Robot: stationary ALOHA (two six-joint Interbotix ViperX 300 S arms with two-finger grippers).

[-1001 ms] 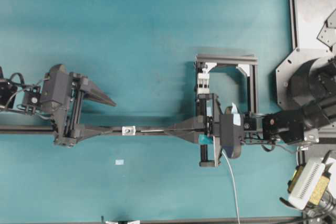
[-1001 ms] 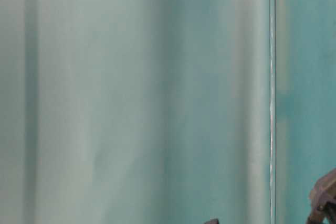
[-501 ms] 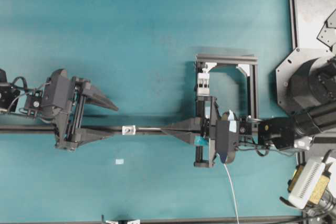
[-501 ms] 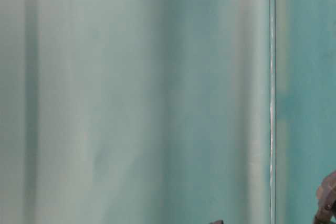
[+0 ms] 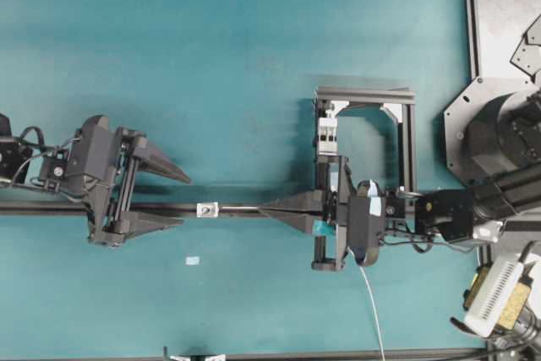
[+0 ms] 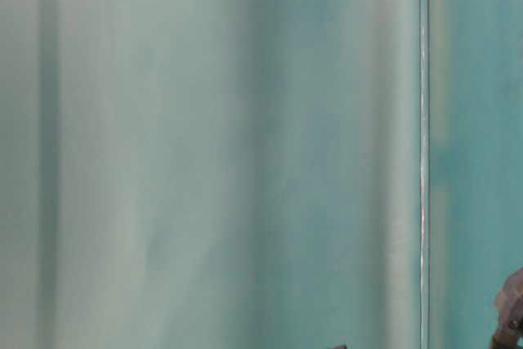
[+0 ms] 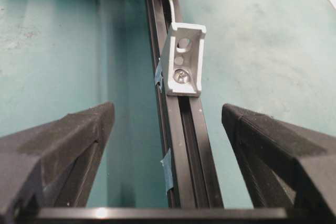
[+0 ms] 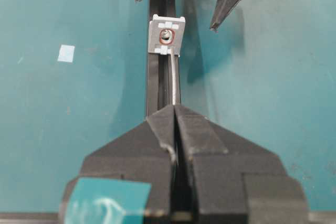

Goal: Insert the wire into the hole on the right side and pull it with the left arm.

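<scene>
Wire: pinched in my right gripper, whose jaws are pressed together on it; in the right wrist view it runs from the fingertips in the lower middle up to the block in the upper middle.
Hole: the wire's tip reaches the block's lower edge, just under the opening; I cannot tell whether it has gone in.
Far side: in the left wrist view a thin pale strand shows at the top of the frame behind the block, but nothing comes out on my left gripper's side.
Left gripper: jaws wide apart and empty, one on each side of the rail, short of the block.
Done: wire lined up at the hole.
Left: I judge threading through, then the left gripper's closing and pulling.
</scene>
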